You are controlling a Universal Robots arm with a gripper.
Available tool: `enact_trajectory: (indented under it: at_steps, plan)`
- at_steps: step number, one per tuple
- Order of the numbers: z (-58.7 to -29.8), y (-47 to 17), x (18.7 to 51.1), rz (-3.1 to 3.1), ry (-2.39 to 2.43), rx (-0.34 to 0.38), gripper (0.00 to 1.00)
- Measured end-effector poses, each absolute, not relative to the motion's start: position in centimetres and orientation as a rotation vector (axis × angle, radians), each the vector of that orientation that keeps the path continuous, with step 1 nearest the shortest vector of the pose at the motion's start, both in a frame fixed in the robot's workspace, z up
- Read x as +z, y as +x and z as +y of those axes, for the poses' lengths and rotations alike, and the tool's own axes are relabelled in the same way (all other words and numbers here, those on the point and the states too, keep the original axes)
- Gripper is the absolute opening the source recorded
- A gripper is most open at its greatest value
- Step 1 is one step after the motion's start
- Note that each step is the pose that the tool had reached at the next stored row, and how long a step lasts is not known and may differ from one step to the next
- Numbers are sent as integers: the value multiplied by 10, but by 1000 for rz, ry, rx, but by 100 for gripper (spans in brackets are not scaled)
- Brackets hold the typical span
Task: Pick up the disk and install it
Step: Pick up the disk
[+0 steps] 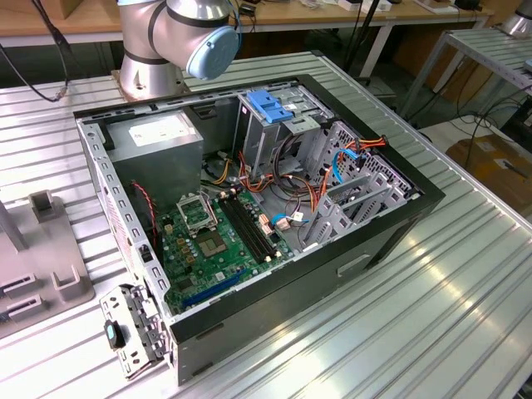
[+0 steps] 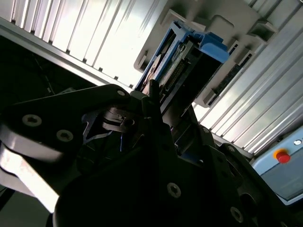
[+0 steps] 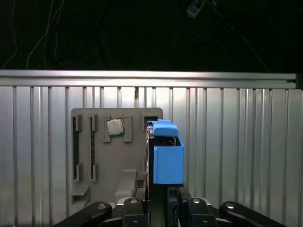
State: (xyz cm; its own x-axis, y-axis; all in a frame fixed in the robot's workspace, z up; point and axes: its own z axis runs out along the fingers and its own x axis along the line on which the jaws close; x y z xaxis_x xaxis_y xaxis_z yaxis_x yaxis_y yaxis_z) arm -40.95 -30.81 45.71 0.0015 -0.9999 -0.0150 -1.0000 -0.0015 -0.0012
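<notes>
The disk [image 3: 166,161], a drive in a blue plastic rail frame, is held edge-on in my gripper [image 3: 158,190], which is shut on its lower end. It hangs above the grey parts holder [image 3: 94,161] on the ribbed metal table. In the second wrist view the disk [image 2: 187,59] juts out past a dark fingertip [image 2: 153,92], with the holder behind it. The open computer case [image 1: 399,179] lies on the table in the exterior view, its drive cage [image 1: 278,133] at the far side.
A blue bracket [image 1: 270,104] sits on top of the drive cage. The case holds a green motherboard [image 1: 216,241], a grey power-supply box [image 1: 158,141] and loose cables. The holder [image 1: 50,266] carries a small square chip [image 3: 114,126]. The arm's base [image 1: 154,58] stands behind the case.
</notes>
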Motion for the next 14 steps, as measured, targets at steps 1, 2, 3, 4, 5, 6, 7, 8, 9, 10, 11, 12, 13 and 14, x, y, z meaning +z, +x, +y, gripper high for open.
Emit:
enact_trajectory:
  at_steps: [1,2,3,4,5,6,7,8,9,10,11,12,13,14]
  plan:
    - [-308,-410,458,2212,-2215,15,35]
    - [-308,-410,460,2212,-2215,15,35]
    - [-308,-410,461,2212,-2215,15,35]
    - [-308,-410,463,2212,-2215,15,35]
    - [-308,-410,465,2212,-2215,15,35]
    - [-308,-410,466,2212,-2215,15,35]
    - [-308,-410,468,2212,-2215,15,35]
    - [-308,-410,469,2212,-2215,15,35]
    - [-308,-410,471,2212,-2215,15,35]
    - [-308,-410,472,2212,-2215,15,35]
    - [-308,-410,474,2212,-2215,15,35]
    - [-308,-410,476,2212,-2215,15,35]
    - [-308,-410,477,2212,-2215,15,35]
    - [-308,-410,479,2212,-2215,15,35]
